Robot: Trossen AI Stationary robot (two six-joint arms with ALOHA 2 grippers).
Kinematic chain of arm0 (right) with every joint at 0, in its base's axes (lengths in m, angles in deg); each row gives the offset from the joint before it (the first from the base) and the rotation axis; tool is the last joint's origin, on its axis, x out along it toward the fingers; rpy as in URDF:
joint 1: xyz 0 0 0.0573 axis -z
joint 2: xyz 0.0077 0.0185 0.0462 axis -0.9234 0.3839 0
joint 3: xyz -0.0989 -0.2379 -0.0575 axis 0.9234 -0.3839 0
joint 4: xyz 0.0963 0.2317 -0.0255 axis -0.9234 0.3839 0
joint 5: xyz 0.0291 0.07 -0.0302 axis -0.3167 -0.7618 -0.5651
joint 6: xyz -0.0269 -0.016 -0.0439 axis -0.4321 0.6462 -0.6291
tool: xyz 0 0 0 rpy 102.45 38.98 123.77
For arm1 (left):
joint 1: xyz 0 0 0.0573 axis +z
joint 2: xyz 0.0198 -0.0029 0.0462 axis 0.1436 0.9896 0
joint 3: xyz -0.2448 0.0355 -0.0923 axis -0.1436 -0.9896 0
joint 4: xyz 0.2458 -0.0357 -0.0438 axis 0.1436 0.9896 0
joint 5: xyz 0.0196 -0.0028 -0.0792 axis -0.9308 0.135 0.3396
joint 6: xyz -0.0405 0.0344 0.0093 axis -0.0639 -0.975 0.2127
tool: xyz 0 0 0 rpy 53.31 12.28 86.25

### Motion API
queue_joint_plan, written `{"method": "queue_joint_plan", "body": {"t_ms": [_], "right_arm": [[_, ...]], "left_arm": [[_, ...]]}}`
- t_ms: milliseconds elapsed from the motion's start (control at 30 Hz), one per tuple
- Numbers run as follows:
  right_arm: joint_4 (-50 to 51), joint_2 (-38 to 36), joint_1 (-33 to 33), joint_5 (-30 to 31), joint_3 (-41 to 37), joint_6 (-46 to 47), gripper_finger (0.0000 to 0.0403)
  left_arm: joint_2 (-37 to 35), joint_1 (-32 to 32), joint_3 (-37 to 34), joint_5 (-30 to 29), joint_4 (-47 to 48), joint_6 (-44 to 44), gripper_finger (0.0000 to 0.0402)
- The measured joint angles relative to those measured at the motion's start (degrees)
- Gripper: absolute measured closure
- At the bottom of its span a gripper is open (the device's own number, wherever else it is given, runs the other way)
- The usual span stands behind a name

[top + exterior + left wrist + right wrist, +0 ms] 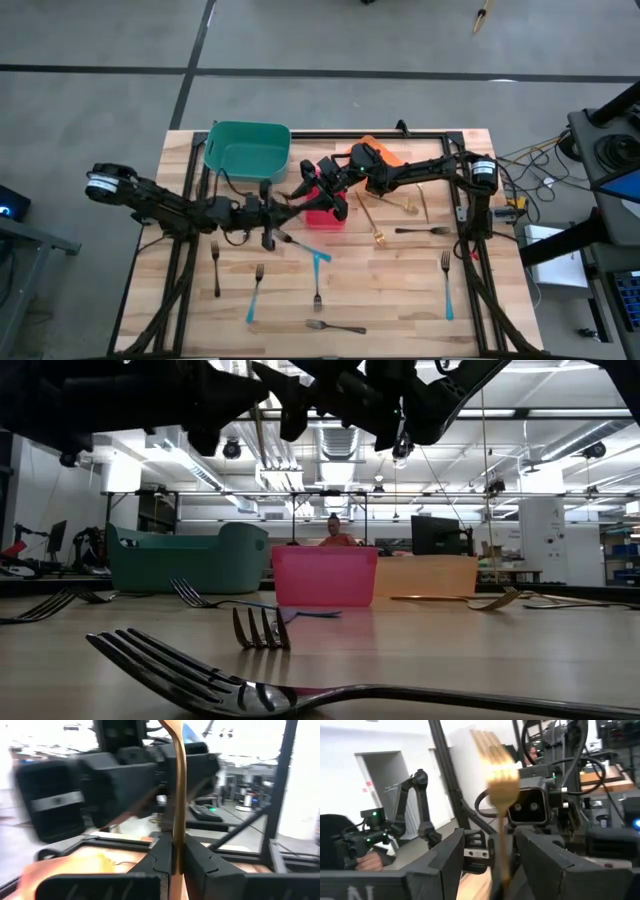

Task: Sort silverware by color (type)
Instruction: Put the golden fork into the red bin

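Handover mid-air: left end effector [172, 862] pinches the gold fork [178, 785] by its handle, right end effector [490, 865] spread around its other end just ahead, so next right likely carries it alone to a bin.

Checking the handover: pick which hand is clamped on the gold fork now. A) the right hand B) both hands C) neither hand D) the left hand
D: in the left wrist view the left hand is shut on the gold fork, while in the right wrist view the right hand stands open around it.
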Motion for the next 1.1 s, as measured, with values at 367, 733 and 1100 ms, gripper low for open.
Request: {"method": "queue_joint_plan", "body": {"t_ms": [367,733,1100], "right_arm": [[8.2,0.0,0.0,7.8,2.2,-1.0,0.0232],[49.6,-1.1,0.0,16.5,16.7,-16.5,0.0232],[61.7,-4.5,-0.2,19.5,19.6,-20.0,0.0232]], "left_arm": [[-7.6,0.0,-3.5,-15.0,8.4,0.8,0.0395],[-10.8,0.0,-3.8,-16.4,11.1,1.3,0.0395],[-10.8,0.0,-3.8,-19.0,12.1,1.6,0.0395]]}}
